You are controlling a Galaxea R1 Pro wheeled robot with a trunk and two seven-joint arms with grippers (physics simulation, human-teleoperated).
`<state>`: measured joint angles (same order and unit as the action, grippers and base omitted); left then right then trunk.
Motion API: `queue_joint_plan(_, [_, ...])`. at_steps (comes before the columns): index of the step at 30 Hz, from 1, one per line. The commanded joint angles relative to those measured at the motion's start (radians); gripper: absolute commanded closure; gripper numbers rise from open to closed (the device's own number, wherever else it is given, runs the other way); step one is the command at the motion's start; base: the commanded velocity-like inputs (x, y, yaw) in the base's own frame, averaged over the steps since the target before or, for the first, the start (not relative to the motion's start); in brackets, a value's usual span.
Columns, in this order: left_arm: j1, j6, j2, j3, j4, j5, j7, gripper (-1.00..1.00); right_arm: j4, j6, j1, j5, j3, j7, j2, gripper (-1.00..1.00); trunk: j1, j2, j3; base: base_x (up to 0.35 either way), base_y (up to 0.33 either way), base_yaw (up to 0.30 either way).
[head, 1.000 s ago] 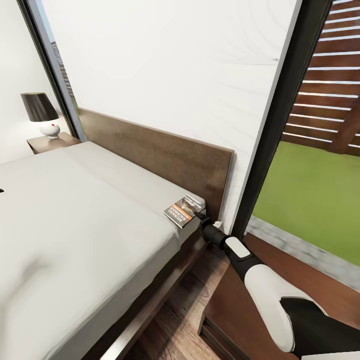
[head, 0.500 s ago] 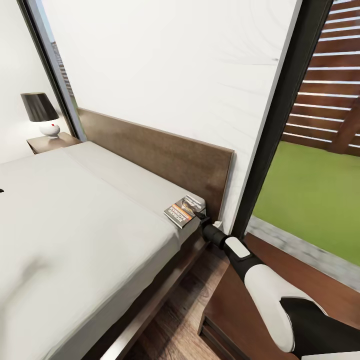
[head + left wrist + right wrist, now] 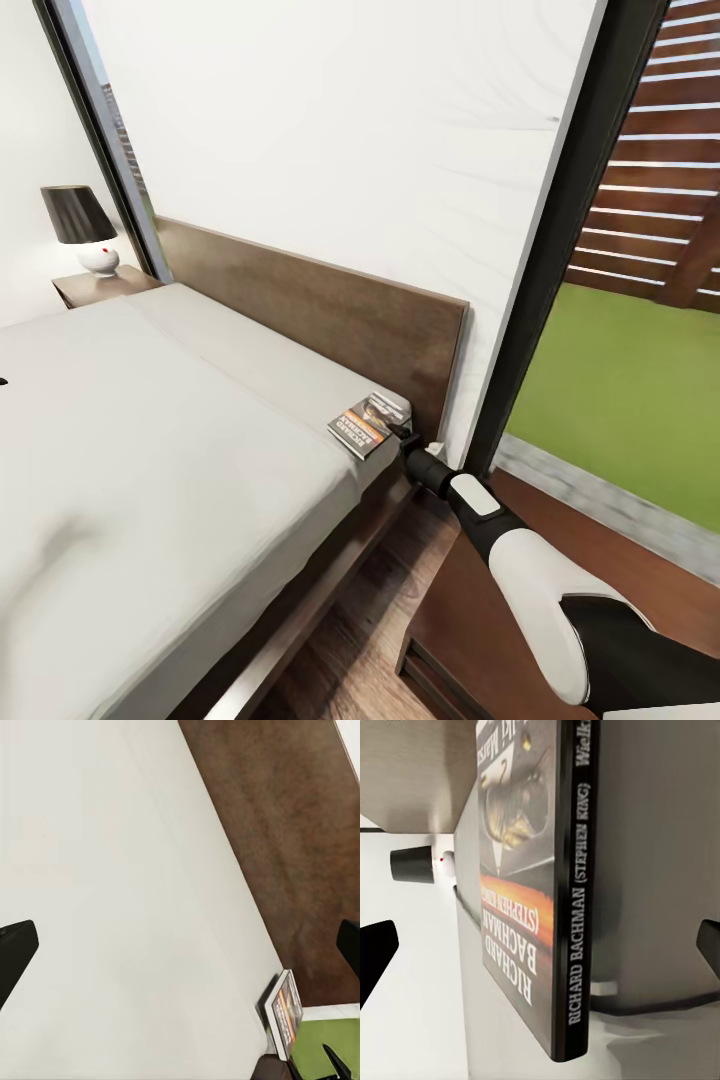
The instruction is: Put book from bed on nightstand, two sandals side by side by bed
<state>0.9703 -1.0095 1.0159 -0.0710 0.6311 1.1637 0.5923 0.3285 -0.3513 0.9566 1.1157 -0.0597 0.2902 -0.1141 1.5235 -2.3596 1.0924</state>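
Bedroom — grey mattress (image 3: 150,450) beside window | paperback book (image 3: 367,423) lies at far right mattress corner | right gripper (image 3: 402,433) reaches book's edge — grip cannot be told

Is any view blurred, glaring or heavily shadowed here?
Head view: sharp, evenly lit, faint shading on the light-grey mattress. Right wrist view: the dark paperback book is close, its spine lettering legible. Left wrist view: pale mattress, soft, no glare.
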Motion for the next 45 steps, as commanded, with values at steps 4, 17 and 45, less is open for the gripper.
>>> queue_joint_plan(4, [0.002,0.0,0.001,-0.006,-0.002,-0.003,0.009,-1.0,0.0,-0.007,0.001,0.003,-0.006,0.001,-0.001,-1.0,0.0,0.0,0.001,0.006,0.0,0.0])
queue_joint_plan(17, [0.002,0.0,0.001,-0.006,-0.002,-0.003,0.009,-1.0,0.0,-0.008,0.001,0.001,-0.005,0.0,0.001,-1.0,0.0,0.0,0.001,0.001,0.0,0.0])
queue_joint_plan(45, [0.002,0.0,0.001,-0.006,-0.002,-0.002,0.01,-1.0,-0.031,-0.005,0.018,-0.005,-0.002,-0.017,0.025,-1.0,0.0,0.0,0.001,0.0,0.0,0.0])
